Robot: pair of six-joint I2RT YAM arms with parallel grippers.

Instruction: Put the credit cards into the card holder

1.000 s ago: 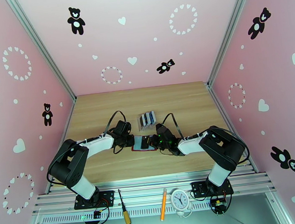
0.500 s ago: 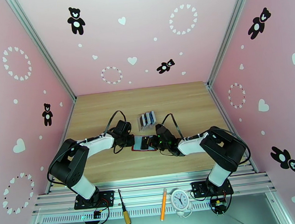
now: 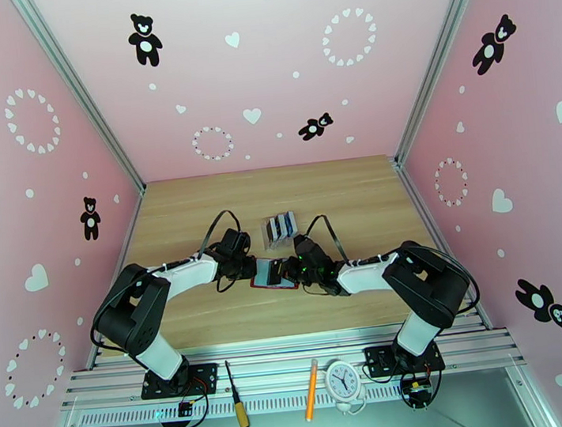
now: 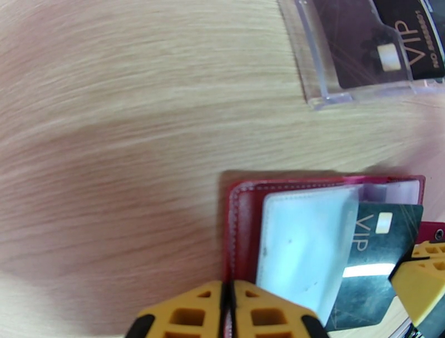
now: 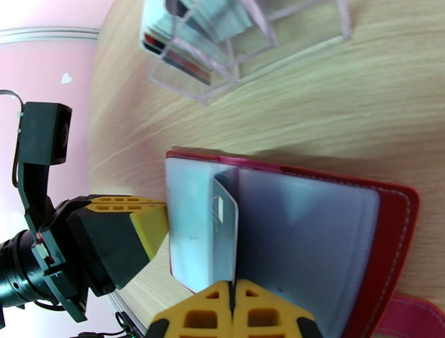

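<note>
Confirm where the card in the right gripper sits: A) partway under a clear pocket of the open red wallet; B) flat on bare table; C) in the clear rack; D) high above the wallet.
A: the dark VIP card has one end under a clear pocket sheet of the card holder, the right gripper shut on its other end.

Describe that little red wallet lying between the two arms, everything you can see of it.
The card holder is a small dark red, leather-like folding wallet with stitched edges, lying open and flat on the wooden table, beside a clear plastic rack. Inside are greyish clear pockets. The left arm's fingers pinch one edge; the right arm's fingers hold a dark VIP card partly slid into a pocket. A red tab shows at one side.
</note>
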